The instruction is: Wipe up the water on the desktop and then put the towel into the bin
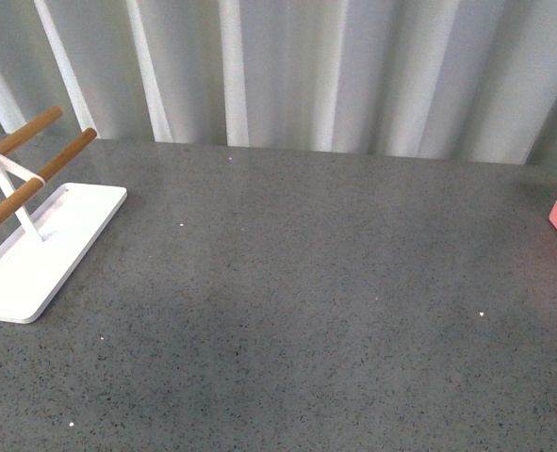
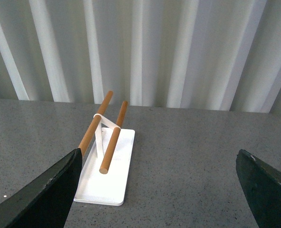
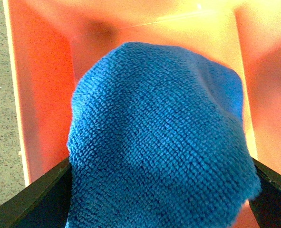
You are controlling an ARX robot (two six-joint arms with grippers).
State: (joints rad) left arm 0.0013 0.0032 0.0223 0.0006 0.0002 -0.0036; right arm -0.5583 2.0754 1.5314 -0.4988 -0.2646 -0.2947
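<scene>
Our right gripper (image 3: 159,209) has its two dark fingers on either side of the towel (image 3: 159,142), which hangs in a bunched blue lump between them, so it looks clamped on, though the actual pinch point is hidden. Around the cloth it's all bin (image 3: 40,95): orange-pink walls, so we're hanging over the opening. For a clean drop we'd say let go only once the whole lump sits inside the rim, no corner draped over a wall. Our left gripper (image 2: 161,190) is spread wide and empty over the desktop (image 1: 297,282), facing the white rack (image 2: 107,185). No water we can make out. No labels or writing anywhere.
</scene>
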